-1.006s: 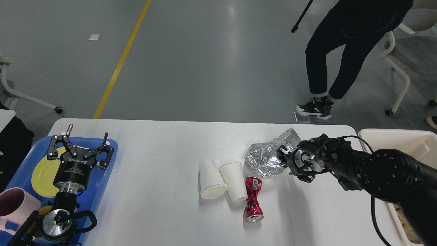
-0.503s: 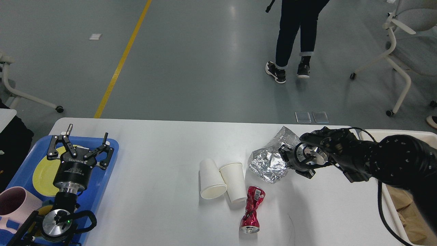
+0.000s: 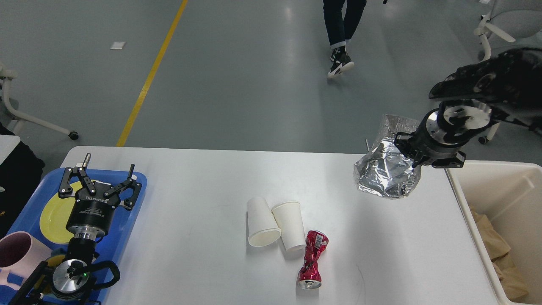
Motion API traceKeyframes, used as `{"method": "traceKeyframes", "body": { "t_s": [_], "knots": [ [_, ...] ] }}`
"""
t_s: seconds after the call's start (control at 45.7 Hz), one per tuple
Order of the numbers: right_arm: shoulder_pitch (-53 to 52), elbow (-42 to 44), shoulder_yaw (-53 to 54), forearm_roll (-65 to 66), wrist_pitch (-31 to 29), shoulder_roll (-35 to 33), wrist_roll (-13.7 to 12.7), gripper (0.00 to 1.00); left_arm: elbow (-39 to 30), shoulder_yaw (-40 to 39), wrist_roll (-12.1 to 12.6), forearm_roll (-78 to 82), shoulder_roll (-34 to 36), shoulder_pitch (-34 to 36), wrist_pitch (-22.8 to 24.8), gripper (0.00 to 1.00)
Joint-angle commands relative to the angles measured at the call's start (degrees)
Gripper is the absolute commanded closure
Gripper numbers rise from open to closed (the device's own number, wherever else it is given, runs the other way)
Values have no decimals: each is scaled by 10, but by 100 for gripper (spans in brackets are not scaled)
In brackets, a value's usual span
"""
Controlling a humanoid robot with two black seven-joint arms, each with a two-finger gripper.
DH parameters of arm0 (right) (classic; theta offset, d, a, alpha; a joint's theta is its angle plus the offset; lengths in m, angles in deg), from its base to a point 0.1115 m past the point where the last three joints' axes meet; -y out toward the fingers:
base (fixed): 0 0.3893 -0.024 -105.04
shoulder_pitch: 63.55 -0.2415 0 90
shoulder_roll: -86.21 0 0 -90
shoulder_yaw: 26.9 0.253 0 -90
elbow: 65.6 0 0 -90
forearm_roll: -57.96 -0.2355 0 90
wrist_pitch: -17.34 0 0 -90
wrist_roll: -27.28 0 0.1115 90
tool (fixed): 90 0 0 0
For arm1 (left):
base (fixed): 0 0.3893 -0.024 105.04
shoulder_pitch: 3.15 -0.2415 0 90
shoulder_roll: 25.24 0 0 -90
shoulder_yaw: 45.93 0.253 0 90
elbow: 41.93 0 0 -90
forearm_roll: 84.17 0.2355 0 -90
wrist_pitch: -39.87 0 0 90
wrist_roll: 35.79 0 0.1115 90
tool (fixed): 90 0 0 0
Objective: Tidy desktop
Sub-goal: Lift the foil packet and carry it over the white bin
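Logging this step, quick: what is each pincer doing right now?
Left pincer: open, holding nothing, above the blue tray.
Right pincer: closed on the crumpled foil wrapper, lifted off the desktop beside the cream bin.

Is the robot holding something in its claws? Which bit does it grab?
Yes. The right gripper holds the crumpled silver foil bag by its upper right edge. The left gripper is open and empty.

Glossy grey floor [image 3: 254,76] w/ yellow line [image 3: 148,80]; white chair frames [image 3: 25,118] at both sides.
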Motion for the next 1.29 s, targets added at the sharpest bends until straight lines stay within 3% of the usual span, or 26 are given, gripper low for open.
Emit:
{"method": "traceKeyframes", "body": {
  "t_s": [0.0, 0.088, 0.175, 0.744, 0.853, 1.269],
  "knots": [
    [-111, -74, -43, 37, -95, -3, 78, 100, 1, 0, 0, 0, 0, 0, 0, 4],
    [-175, -112, -66, 48, -136, -2, 123, 100, 1, 0, 0, 1, 0, 0, 0, 4],
    [-239, -154, -97, 64, -142, -4, 141, 100, 1, 0, 0, 0, 0, 0, 0, 4],
    [-270, -164, -168, 59, -184, -31, 135, 100, 1, 1, 0, 0, 0, 0, 0, 4],
    [-257, -155, -158, 61, -178, -55, 135, 100, 1, 1, 0, 0, 1, 0, 4, 4],
    [-255, -150, -118, 20, -180, -37, 130, 100, 1, 0, 0, 0, 0, 0, 5, 4]
  ]
}}
